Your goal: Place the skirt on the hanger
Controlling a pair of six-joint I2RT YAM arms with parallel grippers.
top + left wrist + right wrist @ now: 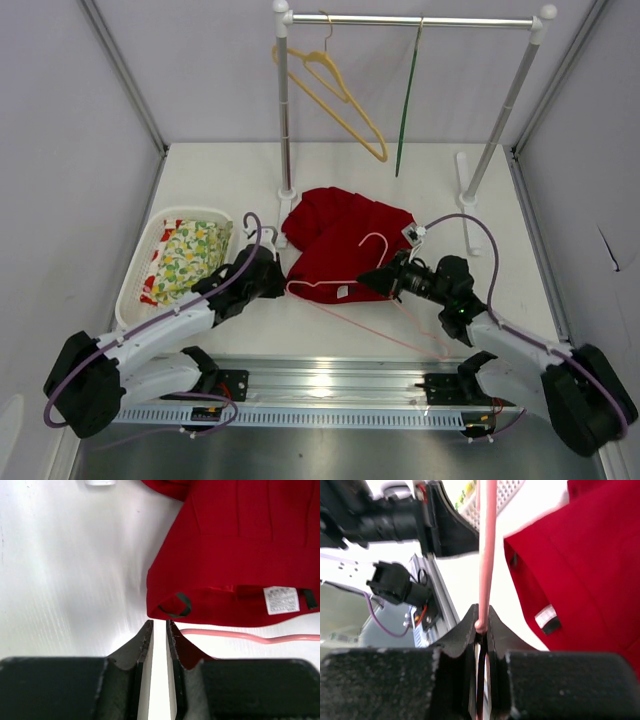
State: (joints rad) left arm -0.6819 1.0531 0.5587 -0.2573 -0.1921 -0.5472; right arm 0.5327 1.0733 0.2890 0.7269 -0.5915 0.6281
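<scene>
Skirt [345, 245], only one, lies on the surface [250, 180] between the arms, cut off in both wrist views. Right gripper [481, 619] pinches the single pink hanger [487, 555]; left gripper [159, 626] is slightly apart, empty.

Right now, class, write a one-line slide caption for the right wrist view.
Right pincer shut on the pink hanger wire, red skirt lying alongside.

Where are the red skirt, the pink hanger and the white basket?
red skirt [345, 240]: top view, middle of the cloth.
pink hanger [487, 555]: right wrist view, on its straight wire.
white basket [197, 212]: top view, on its far rim.
</scene>
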